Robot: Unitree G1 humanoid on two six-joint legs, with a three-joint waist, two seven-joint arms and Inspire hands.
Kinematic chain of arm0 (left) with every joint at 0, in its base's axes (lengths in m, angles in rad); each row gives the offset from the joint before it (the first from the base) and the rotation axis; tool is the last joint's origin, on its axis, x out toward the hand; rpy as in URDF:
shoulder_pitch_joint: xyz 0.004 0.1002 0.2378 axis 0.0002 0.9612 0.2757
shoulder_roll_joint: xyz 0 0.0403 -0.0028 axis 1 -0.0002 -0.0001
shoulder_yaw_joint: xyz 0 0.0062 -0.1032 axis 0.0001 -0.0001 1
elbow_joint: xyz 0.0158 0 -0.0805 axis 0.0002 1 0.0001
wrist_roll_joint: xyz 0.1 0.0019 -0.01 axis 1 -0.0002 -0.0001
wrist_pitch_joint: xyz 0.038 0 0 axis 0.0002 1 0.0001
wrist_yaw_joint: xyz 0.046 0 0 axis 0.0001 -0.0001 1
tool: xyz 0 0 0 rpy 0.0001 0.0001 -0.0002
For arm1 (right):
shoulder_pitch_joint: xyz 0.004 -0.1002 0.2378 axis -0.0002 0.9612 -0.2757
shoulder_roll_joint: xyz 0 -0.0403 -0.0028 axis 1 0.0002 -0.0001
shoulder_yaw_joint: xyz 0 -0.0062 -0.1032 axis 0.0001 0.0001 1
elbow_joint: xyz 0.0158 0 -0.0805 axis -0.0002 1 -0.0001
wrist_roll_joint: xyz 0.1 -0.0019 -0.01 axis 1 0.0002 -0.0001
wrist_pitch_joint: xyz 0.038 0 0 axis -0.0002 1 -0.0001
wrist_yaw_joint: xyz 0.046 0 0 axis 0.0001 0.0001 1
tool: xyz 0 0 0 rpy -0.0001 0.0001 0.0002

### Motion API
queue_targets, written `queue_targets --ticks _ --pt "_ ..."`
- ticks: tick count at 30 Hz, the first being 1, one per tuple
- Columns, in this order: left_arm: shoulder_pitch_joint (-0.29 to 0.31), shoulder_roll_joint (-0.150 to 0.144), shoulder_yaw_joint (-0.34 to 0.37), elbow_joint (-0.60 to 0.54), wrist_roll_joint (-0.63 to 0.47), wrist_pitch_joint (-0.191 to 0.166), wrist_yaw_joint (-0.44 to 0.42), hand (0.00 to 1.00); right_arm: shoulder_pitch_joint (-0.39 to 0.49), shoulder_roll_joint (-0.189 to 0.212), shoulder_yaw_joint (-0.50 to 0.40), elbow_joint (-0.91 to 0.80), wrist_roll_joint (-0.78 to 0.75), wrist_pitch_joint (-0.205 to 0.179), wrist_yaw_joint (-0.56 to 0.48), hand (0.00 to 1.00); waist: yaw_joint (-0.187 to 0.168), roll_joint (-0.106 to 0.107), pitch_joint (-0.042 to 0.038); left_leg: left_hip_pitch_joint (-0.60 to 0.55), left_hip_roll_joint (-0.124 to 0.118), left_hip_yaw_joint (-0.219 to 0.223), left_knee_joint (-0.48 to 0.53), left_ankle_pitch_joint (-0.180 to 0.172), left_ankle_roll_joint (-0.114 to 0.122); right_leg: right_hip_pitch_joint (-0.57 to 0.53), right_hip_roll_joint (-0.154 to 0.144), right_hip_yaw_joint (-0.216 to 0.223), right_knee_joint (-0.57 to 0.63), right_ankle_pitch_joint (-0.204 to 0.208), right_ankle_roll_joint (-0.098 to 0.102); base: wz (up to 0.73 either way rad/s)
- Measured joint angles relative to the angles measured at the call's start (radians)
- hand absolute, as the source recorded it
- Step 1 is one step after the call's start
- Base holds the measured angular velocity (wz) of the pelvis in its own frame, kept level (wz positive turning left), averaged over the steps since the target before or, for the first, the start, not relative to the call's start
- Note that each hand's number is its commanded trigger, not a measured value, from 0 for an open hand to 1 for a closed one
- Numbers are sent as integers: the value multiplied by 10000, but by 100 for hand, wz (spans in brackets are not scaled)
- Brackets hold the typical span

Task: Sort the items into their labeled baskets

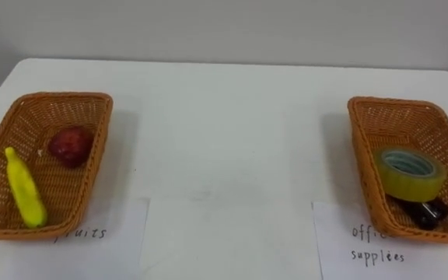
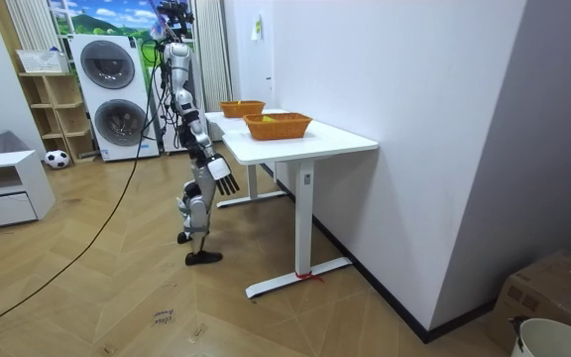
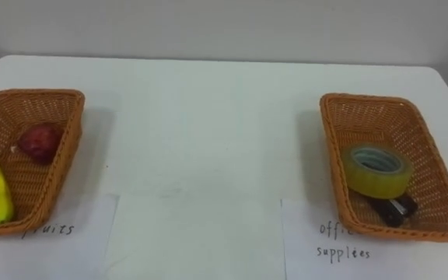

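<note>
Banana [image 1: 26,189] and red fruit [image 1: 71,145] are lying side by side in the left basket [image 1: 64,96], just apart. Across the way the tape roll [image 1: 411,173] sits tilted in the right basket [image 1: 391,100], leaning on a dark item [image 1: 426,211] that is too hidden to name. Between the baskets, the white bench [image 1: 224,124] carries nothing loose, so by the look of it the sorting is done!

So where's the danger? I'd watch that tape roll. It's propped at an angle, and a nudge to the basket could send it rolling against the wall or over the rim. Each basket's front edge overlaps a paper label [image 1: 107,233], and paper on a smooth top may slide if anything drags on the wicker. The right basket also sits close to the bench's side edge, so a shove outward could carry it off.

In the room view the robot stands at the bench. Its right hand [image 2: 224,175] hangs by its side, fingers straight and spread, holding nothing. A careless swing upward from there might clip the bench edge or the near basket.
</note>
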State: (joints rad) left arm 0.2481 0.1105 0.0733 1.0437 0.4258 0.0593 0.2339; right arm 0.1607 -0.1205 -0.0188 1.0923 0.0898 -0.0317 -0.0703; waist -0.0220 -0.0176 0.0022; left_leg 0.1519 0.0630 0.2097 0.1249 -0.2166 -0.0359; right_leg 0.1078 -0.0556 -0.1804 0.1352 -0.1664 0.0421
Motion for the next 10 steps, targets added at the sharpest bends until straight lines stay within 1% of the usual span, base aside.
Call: queue_targets --ticks 3,10 --pt "26 -1 1 0 12 0 0 0 -2 0 0 37 21 0 77 0 7 -31 14 67 -1 -27 60 0 0 131 -6 6 -4 0 0 0" --pt "-29 -3 8 0 275 -3 14 0 1 -1 84 58 225 -2 156 0 11 -40 12 171 -8 -10 58 0 0 186 -7 97 -11 -15 9 0"
